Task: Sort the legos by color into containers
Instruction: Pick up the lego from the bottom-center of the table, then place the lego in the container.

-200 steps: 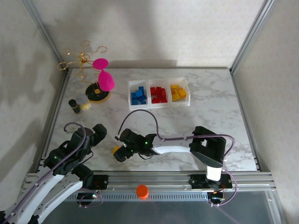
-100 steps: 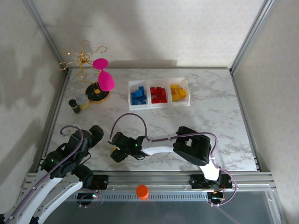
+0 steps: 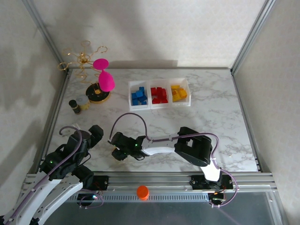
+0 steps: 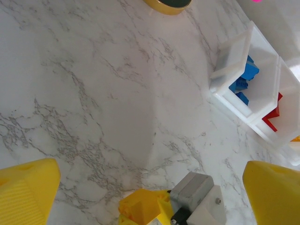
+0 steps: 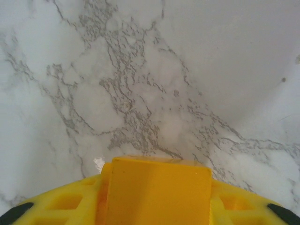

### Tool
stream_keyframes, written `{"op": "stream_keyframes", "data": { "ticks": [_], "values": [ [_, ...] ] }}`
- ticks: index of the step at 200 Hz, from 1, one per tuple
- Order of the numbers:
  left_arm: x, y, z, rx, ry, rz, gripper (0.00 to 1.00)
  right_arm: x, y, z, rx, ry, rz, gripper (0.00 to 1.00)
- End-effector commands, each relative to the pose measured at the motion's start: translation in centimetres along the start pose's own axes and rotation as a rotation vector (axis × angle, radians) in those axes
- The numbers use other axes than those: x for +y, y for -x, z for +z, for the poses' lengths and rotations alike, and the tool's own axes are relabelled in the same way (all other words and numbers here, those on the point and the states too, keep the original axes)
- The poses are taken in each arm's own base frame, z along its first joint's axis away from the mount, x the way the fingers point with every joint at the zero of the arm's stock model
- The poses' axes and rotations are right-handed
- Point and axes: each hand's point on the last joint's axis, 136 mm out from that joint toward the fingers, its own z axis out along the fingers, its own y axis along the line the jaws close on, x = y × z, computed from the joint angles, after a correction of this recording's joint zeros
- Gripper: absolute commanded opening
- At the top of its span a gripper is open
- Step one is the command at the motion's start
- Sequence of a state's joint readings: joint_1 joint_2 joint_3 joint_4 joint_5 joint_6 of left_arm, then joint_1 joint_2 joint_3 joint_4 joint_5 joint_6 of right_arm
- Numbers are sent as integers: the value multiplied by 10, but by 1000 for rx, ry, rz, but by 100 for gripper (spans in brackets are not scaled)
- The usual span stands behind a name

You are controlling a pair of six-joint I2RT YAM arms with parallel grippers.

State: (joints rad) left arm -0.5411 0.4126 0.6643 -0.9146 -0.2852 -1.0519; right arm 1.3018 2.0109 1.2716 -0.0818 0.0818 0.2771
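Your right gripper (image 3: 117, 152) sits low over the near-left marble tabletop (image 3: 211, 122), jaws apparently pinching a yellow lego (image 5: 158, 188), ready for the containers (image 3: 160, 106) at the far side. Your left gripper (image 3: 96, 134) rests aside, fingers spread wide.

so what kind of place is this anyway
Probably a robot lab test cell, not a home: a marble-look table walled in by metal frame rails, two arms bolted at its near edge, and staged props like bins of sorted legos.
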Motion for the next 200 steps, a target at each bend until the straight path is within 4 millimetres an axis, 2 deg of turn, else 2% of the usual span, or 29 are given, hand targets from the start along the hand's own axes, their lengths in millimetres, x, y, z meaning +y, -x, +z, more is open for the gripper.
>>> {"op": "stream_keyframes", "data": {
  "ticks": [1,26,48,117,133,137,139,148,168,200],
  "values": [
    [-18,8,-6,-9,-60,-9,100,-8,25,-34,-66,-1,78,34],
    [-35,6,-3,16,-101,11,100,-39,42,-64,-120,-64,153,33],
    [-55,7,0,24,-161,30,100,-82,55,-91,-165,-164,237,33],
    [-114,-1,22,63,-315,115,100,-265,65,-159,-260,-527,561,33],
    [-129,-3,28,74,-350,134,100,-307,63,-174,-283,-603,624,32],
    [-133,-5,31,78,-355,142,100,-311,63,-175,-288,-610,626,33],
    [-135,-5,31,79,-360,145,100,-322,60,-179,-291,-629,642,32],
    [-141,-7,35,83,-370,154,100,-346,57,-187,-300,-671,676,33],
    [-153,-9,43,80,-383,175,100,-388,48,-198,-314,-735,733,32],
    [-167,-18,58,103,-402,186,100,-445,35,-190,-287,-781,780,33]
  ]
}}
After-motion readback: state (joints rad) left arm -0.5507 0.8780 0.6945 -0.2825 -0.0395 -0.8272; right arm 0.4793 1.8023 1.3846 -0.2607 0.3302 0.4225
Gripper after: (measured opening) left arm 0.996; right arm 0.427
